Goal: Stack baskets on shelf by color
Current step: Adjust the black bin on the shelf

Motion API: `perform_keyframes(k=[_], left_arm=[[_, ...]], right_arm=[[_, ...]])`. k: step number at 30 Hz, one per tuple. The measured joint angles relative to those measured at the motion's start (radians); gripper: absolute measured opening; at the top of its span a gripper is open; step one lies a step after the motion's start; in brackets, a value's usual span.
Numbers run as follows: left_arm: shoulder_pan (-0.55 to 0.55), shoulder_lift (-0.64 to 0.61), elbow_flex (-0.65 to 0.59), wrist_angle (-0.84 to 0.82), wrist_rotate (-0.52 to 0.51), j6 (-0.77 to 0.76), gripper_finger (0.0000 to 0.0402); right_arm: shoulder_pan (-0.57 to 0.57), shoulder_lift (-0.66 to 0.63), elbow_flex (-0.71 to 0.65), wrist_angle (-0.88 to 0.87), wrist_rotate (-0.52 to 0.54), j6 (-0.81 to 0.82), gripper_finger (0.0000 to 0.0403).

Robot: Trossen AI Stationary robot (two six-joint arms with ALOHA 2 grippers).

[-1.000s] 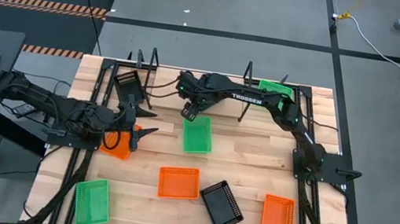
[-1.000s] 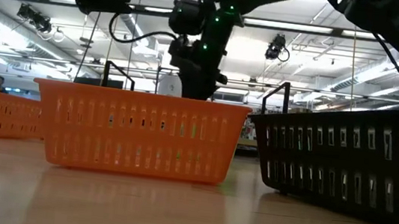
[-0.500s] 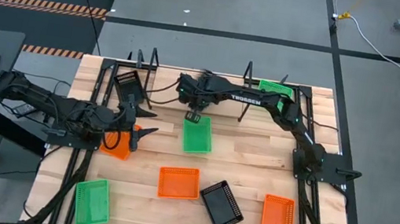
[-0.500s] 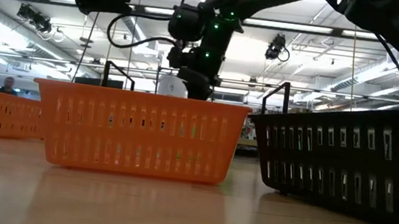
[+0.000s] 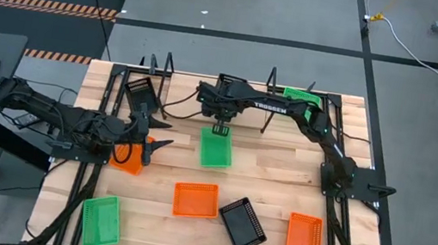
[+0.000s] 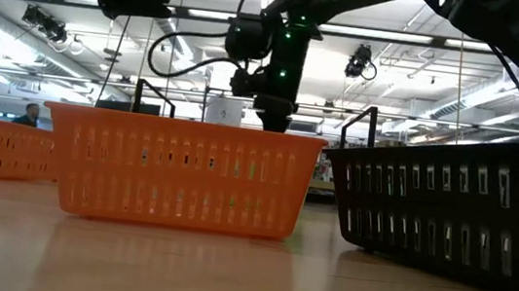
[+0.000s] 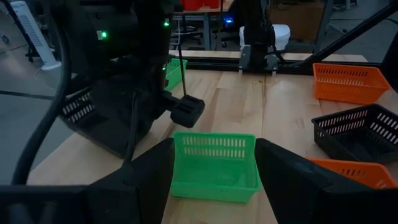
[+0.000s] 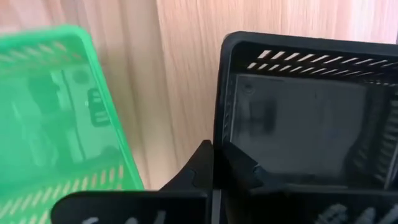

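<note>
Nearest us on the pale wooden table (image 5: pixel 281 171) we see a green mesh plastic basket (image 5: pixel 101 220) at the front left corner, then an orange one (image 5: pixel 195 199), a black one (image 5: pixel 242 224) and another orange one (image 5: pixel 304 238). Mid-table lies a green basket (image 5: pixel 215 148). The left gripper (image 5: pixel 158 133), jaws apart, hovers beside it. The right gripper (image 5: pixel 221 128), fingers together, grips a black basket's rim beyond the green one. The black metal shelf (image 5: pixel 271 91) stands along the far edge.
</note>
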Motion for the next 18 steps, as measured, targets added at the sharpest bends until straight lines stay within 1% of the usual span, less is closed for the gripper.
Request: perform_keyframes(k=[6, 12, 18], left_arm=[[0.000, 0.000, 0.000, -0.007, 0.000, -0.006, 0.0231], [0.000, 0.000, 0.000, -0.033, 0.001, -0.019, 0.0231], [0.000, 0.000, 0.000, -0.038, 0.018, -0.028, 0.0231]], right_arm=[[-0.012, -0.009, 0.000, -0.117, 0.013, 0.002, 0.0013], [-0.031, -0.051, -0.002, -0.151, -0.024, -0.007, 0.0013], [-0.041, -0.110, -0.002, -0.205, -0.022, -0.028, 0.0013]])
